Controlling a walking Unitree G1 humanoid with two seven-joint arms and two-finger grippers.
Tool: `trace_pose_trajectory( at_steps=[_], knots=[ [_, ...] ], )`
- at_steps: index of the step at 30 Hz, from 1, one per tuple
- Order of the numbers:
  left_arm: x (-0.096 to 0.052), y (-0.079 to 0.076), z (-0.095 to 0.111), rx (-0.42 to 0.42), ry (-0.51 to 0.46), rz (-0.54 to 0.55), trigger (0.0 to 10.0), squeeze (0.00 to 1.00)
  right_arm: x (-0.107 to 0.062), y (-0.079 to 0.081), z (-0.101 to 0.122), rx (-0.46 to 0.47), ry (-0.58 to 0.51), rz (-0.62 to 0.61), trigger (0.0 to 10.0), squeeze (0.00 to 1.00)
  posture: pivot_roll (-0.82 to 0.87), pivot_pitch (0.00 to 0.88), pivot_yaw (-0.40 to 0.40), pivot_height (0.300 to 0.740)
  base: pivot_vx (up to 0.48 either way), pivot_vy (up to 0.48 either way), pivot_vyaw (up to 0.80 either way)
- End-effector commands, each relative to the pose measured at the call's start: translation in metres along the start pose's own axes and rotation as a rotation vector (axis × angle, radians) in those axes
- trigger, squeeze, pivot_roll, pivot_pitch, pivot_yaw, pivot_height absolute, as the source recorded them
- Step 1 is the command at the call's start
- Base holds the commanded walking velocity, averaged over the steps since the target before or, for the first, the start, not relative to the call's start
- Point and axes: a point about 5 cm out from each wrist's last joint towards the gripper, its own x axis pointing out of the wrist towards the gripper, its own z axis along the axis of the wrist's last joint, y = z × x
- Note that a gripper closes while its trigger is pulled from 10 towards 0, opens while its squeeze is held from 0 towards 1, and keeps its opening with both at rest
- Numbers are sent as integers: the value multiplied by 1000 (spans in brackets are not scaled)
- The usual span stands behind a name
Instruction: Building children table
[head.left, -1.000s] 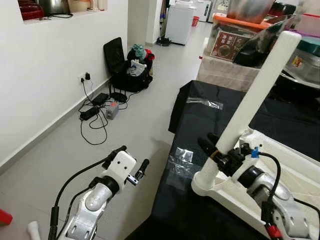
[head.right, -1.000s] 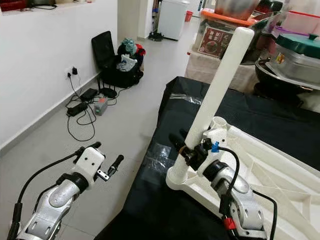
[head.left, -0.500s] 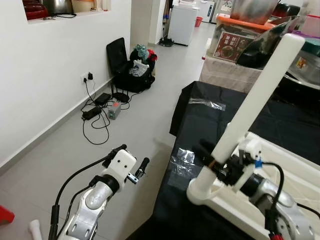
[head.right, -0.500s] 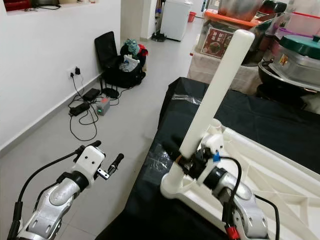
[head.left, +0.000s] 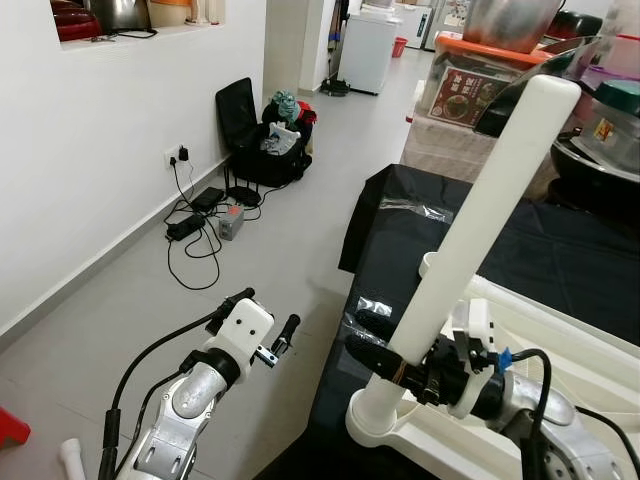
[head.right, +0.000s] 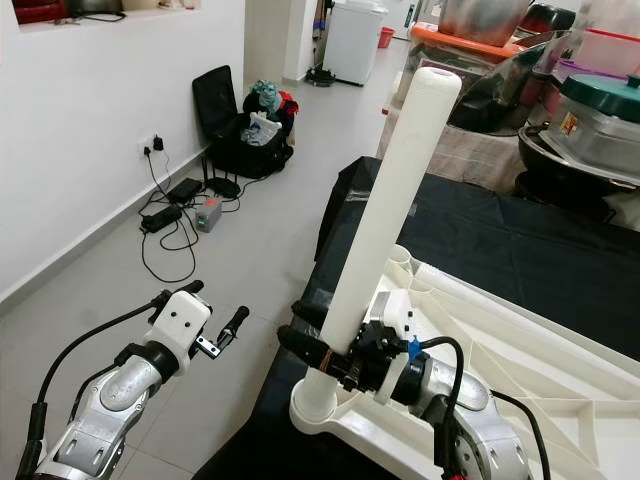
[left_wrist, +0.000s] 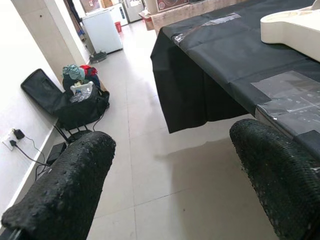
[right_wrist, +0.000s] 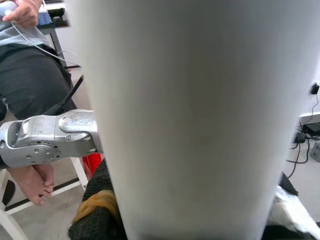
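Grey floor tiles are running along a white wall, where a tangle of black cables is lying beneath a socket and a dark bag stuffed with clothes is sitting further back. Low on the left, the left gripper is hovering over the floor beside the table, its fingers spread wide with nothing between them. To its right, a table covered in black cloth is carrying clear tape patches near its edge. On that cloth the white children table top is lying upside down, its ribbed underside facing up. A long white table leg is rising from the corner socket nearest the table's edge, leaning slightly to the right. The right gripper is pinching the leg's lower part, with black fingers showing on its left side. Behind, pots and boxes are crowding a counter. In the right wrist view, a seated person's legs are showing beyond the leg.
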Motion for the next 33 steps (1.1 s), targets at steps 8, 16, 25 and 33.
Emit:
trace_pose_trajectory(
  at_steps=[8,16,25,33],
  knots=[
    [1,-4,-2,2,5,-14,10000,0,-4,-34,-12,-70,82,-320,0,0,48,0,-141,740,0,0,0],
    [0,-3,-3,5,9,-12,10000,0,-63,-97,-34,-49,263,-1308,0,0,46,0,-133,740,0,0,0],
    [1,-4,-3,6,12,-16,10000,0,-120,-82,-57,54,349,-1857,0,0,37,0,-125,740,0,0,0],
    [2,-4,-3,8,11,-18,10000,0,-133,-77,-76,224,515,-2148,10000,0,42,0,-127,740,0,0,0]
  ],
)
